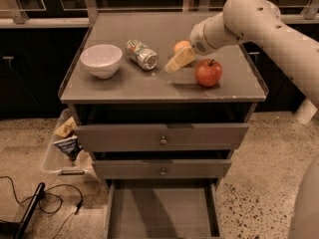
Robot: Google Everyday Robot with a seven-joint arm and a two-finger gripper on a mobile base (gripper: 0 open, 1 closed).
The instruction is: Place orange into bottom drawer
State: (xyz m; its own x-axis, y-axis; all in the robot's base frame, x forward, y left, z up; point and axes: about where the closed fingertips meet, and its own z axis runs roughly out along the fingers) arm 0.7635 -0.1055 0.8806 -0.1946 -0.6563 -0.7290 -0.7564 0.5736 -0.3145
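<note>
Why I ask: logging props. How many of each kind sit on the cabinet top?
fruit: 2, the orange and the apple
bowl: 1
can: 1
total: 4
The tool hangs just over the cabinet top, right by the orange.

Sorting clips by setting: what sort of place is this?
Probably a kitchen-like test lab: a grey drawer cabinet, a bowl, loose floor cables. The gripper hangs beside the orange.
</note>
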